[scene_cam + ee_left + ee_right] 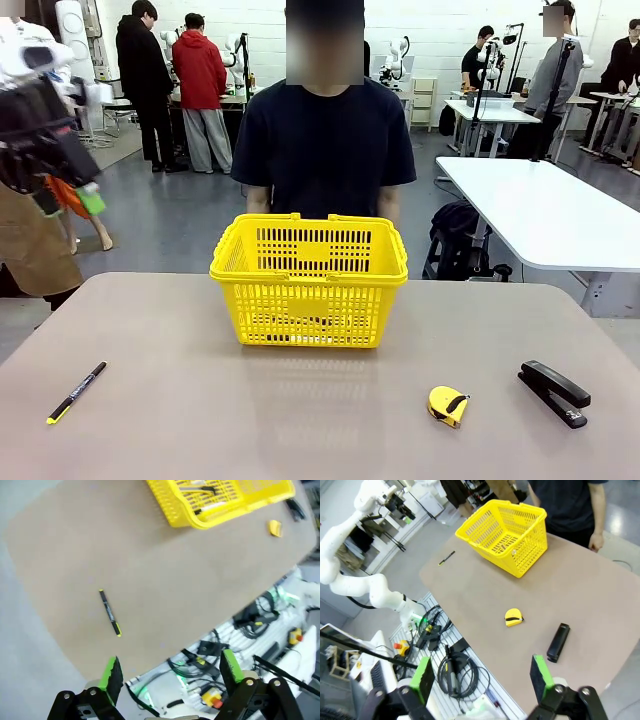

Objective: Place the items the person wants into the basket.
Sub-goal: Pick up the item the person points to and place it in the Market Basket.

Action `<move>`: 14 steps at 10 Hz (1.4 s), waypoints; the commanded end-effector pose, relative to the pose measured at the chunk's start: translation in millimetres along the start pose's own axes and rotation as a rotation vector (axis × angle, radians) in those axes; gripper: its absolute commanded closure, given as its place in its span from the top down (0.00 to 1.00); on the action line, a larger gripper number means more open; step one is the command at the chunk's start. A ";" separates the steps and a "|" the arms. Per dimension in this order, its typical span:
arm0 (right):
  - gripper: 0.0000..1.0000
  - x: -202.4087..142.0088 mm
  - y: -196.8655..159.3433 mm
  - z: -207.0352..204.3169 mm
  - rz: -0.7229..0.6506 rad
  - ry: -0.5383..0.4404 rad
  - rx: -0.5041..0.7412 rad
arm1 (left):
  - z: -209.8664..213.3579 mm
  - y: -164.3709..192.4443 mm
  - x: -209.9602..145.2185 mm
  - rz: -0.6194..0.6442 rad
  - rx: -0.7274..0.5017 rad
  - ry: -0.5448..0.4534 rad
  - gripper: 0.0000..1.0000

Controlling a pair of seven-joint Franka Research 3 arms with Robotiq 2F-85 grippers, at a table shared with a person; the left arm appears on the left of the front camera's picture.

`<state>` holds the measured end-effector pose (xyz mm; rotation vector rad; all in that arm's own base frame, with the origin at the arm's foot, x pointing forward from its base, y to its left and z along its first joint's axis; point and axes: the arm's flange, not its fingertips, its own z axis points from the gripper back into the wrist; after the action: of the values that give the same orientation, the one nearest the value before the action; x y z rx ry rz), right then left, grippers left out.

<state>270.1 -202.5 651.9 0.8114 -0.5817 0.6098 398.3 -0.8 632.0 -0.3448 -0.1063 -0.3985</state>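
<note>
tools (212, 506) lie in the basket (308, 280). the pen (77, 392) is not in yet. left claw (171, 667) and right claw (482, 672) are apart, empty.

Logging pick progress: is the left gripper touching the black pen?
Apart. In the left wrist view the open left gripper hangs high in the air, and the pen lies alone on the table far below it.

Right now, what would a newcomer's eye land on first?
The bright yellow slotted plastic basket dead centre, in front of the person in a black T-shirt. Then the loose bits on the near side: a thin black pen with yellow tip at the left, a yellow tape measure and black stapler at the right.
</note>
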 end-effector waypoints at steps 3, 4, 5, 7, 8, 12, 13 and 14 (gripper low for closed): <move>1.00 1.7 0.2 -0.4 0.004 -0.014 0.003 | 77.8 106.8 -40.2 -0.104 -0.337 -0.114 1.00; 1.00 1.7 0.2 -0.4 0.004 -0.014 0.003 | 90.0 126.4 -57.5 -0.183 -0.380 -0.276 1.00; 1.00 1.7 0.2 -0.4 0.004 -0.014 0.003 | 97.4 142.6 -75.1 -0.233 -0.421 -0.427 1.00; 1.00 1.7 0.2 -0.4 0.004 -0.014 0.003 | 104.8 154.0 -102.1 -0.234 -0.421 -0.622 1.00; 1.00 1.7 0.2 -0.4 0.004 -0.014 0.003 | 106.4 152.0 -111.1 -0.225 -0.393 -0.680 1.00; 1.00 1.7 0.2 -0.4 0.004 -0.014 0.003 | 111.5 150.4 -140.0 -0.223 -0.339 -0.704 1.00; 1.00 1.7 0.2 -0.4 0.004 -0.014 0.003 | 110.3 152.0 -139.4 -0.205 -0.339 -0.684 1.00; 1.00 1.7 0.2 -0.4 0.004 -0.014 0.003 | 108.6 152.9 -136.8 -0.179 -0.333 -0.663 1.00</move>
<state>270.2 -202.3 651.9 0.8111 -0.5813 0.6103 328.8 222.6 669.9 -0.8181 -0.7600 -0.4837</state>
